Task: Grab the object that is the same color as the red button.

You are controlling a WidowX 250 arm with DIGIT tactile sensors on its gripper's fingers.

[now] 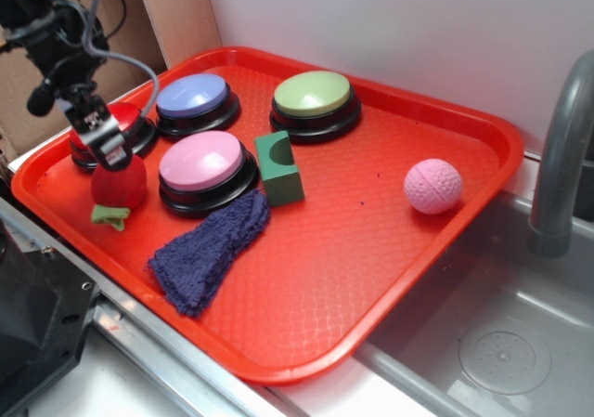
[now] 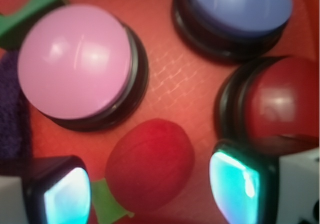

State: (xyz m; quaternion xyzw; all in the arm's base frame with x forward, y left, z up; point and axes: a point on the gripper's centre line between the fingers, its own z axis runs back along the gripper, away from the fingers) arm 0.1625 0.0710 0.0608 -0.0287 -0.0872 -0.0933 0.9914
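While the claw (image 2: 150, 194) hangs spread just above the red plush ball (image 2: 149, 165), the arm (image 1: 56, 36) reaches down beside the red button (image 2: 282, 102).

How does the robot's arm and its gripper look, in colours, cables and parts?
The arm is black, with dark cables looping along it and a grey cable curving down toward the gripper. In the exterior view the gripper's end looks pale grey with dark markings. In the wrist view, the jaws are black-framed with glossy pads reflecting cyan-white light.
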